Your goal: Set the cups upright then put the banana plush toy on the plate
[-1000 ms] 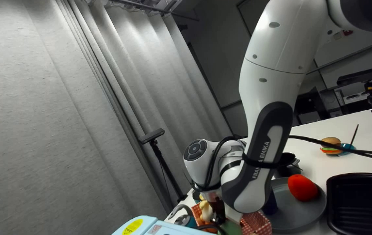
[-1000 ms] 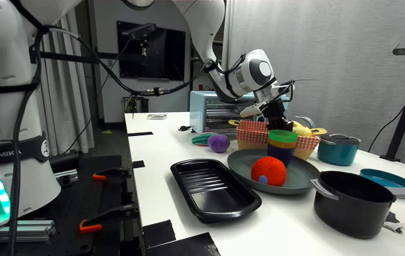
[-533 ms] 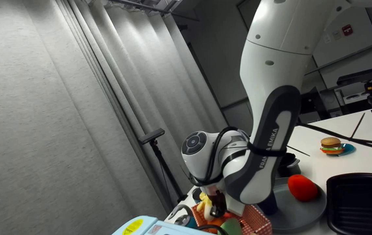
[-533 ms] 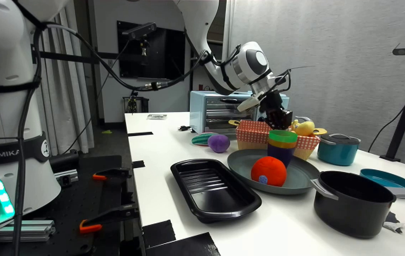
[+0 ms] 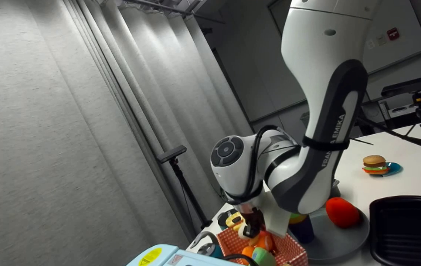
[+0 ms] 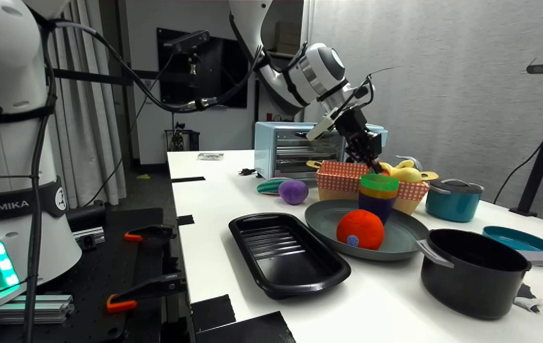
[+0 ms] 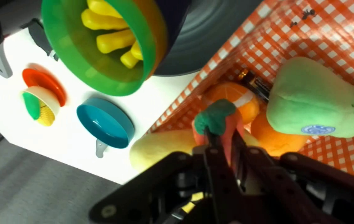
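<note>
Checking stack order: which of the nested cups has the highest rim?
The green cup. In an exterior view its rim stands highest, with the orange cup showing below it and the dark purple cup lowest.

Black tray (image 6: 292, 255) on white table (image 6: 371, 295)
From where I stand, purple toy (image 6: 293, 192) at its twelve o'clock, blue oven (image 6: 302, 151) beyond, dark pot (image 6: 471, 278) at three.
</note>
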You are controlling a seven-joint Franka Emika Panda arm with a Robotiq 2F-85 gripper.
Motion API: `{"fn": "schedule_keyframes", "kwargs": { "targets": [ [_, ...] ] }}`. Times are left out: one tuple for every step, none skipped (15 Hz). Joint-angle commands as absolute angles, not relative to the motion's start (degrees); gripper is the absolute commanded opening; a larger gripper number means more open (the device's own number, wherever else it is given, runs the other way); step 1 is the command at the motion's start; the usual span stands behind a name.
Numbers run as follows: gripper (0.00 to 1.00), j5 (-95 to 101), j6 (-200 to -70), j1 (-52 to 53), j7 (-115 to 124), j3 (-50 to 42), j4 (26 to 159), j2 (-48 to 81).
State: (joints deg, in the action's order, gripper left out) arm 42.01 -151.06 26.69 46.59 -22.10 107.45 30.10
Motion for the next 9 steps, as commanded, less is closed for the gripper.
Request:
{"fn": "schedule_keyframes", "kwargs": {
  "targets": [
    [0.03,51.1,-148.9,26.4,55.3,-21.2,112.6,24.2],
    [0.03,53.3,-148.2,25.7,57.3,-20.5,113.2,23.3],
    [0.03,55.5,-147.5,24.9,59.3,-19.6,113.9,22.5],
    [0.03,57.6,-146.5,24.0,61.2,-18.6,114.4,21.7],
    [0.03,59.5,-145.7,23.1,62.8,-17.5,114.8,21.0],
    [0.03,60.9,-144.8,21.9,64.0,-16.2,115.2,20.3],
    [0.03,61.9,-144.0,20.7,64.9,-14.9,115.5,19.8],
    [0.03,62.8,-143.4,19.4,65.5,-13.6,115.7,19.4],
    [0.03,63.5,-142.7,18.3,66.0,-12.4,115.7,19.1]
  ]
}}
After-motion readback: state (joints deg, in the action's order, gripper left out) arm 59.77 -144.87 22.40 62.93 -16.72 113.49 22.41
